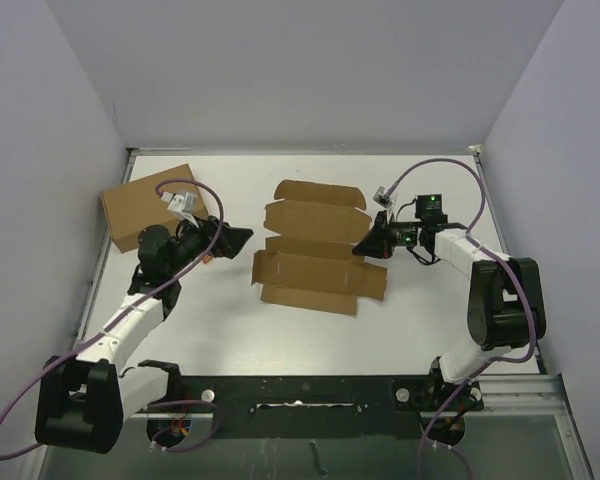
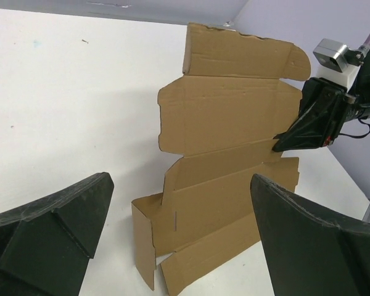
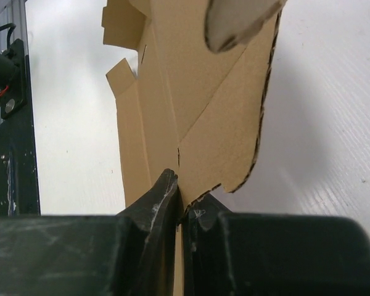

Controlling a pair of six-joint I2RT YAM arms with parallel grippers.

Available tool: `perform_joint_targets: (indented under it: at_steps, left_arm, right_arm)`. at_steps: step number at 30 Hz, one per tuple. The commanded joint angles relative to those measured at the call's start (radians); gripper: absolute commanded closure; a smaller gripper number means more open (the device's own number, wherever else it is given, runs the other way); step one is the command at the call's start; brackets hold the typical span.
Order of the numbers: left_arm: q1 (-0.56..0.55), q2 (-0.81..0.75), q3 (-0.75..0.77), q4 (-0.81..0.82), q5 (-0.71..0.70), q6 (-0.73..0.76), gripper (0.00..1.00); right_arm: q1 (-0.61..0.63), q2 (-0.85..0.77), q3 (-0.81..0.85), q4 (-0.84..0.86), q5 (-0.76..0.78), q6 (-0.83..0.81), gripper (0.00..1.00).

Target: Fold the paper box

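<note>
The paper box (image 1: 315, 250) is held up unfolded as a brown die-cut sheet above the middle of the white table. In the left wrist view the paper box (image 2: 228, 123) has one short side flap (image 2: 142, 240) standing up at its near corner. My right gripper (image 1: 365, 247) is shut on the sheet's right edge. The right wrist view shows that right gripper (image 3: 182, 188) pinching the paper box (image 3: 197, 92) between both pads. My left gripper (image 1: 242, 238) hovers just left of the sheet. In its own view the left gripper (image 2: 180, 185) is open wide and holds nothing.
A larger plain cardboard box (image 1: 145, 205) sits at the back left, behind the left arm. A black rail (image 1: 310, 395) runs along the near table edge between the arm bases. Grey walls close in the back and both sides.
</note>
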Motion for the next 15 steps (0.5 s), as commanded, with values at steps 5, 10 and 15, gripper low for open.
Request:
perform_joint_targets:
  at_steps: [5, 10, 15]
  left_arm:
    - [0.051, 0.058, 0.112, -0.094, 0.152, 0.039, 0.04]
    - [0.080, 0.152, 0.152, -0.050, 0.271, -0.013, 0.06]
    - [0.091, 0.204, 0.211, -0.073, 0.306, 0.035, 0.07]
  right_arm:
    - [0.000, -0.064, 0.064, -0.095, -0.033, -0.130, 1.00]
    - [-0.002, -0.071, 0.071, -0.122, -0.031, -0.161, 1.00]
    - [0.000, -0.069, 0.081, -0.150, -0.034, -0.191, 1.00]
